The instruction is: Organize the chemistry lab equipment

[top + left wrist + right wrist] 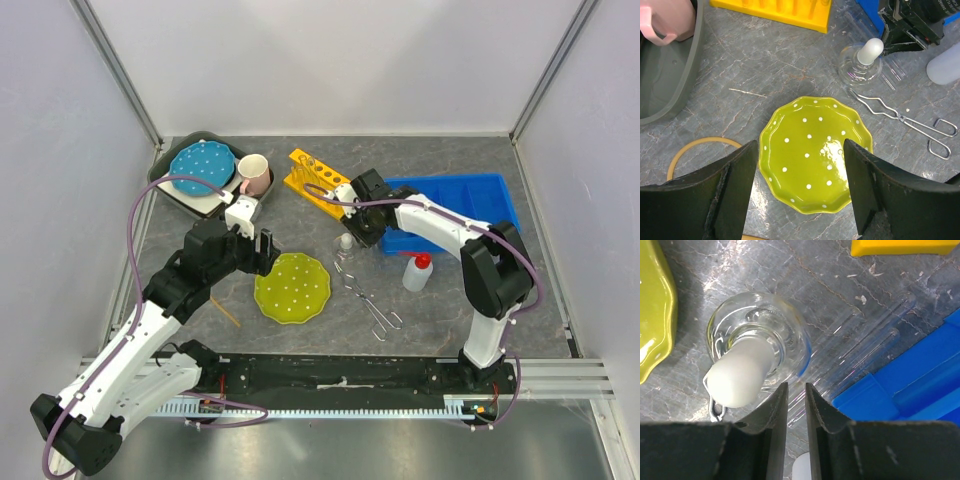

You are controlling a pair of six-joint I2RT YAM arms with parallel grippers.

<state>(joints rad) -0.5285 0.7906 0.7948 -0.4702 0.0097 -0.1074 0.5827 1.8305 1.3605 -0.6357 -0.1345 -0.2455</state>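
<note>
The yellow test-tube rack [315, 180] stands at the back centre, with a few tubes upright in it. The small clear white-capped flask [755, 355] stands on the table [345, 242]. Thin clear tubes [865, 335] lie between it and the blue tray. My right gripper [796, 387] is low above the table beside the flask, its jaws nearly together over the clear tubes. The metal tongs [368, 300] and the white red-capped squeeze bottle [417, 272] lie in front. My left gripper [800, 145] is open and empty above the yellow-green plate.
The yellow-green dotted plate [292, 287] lies at centre front. A blue compartment tray [470, 190] sits at the back right. A grey tray [190, 200] at the back left holds a blue dotted plate [203, 163] and a pink mug [253, 172]. A yellow ring [690, 145] lies left of the plate.
</note>
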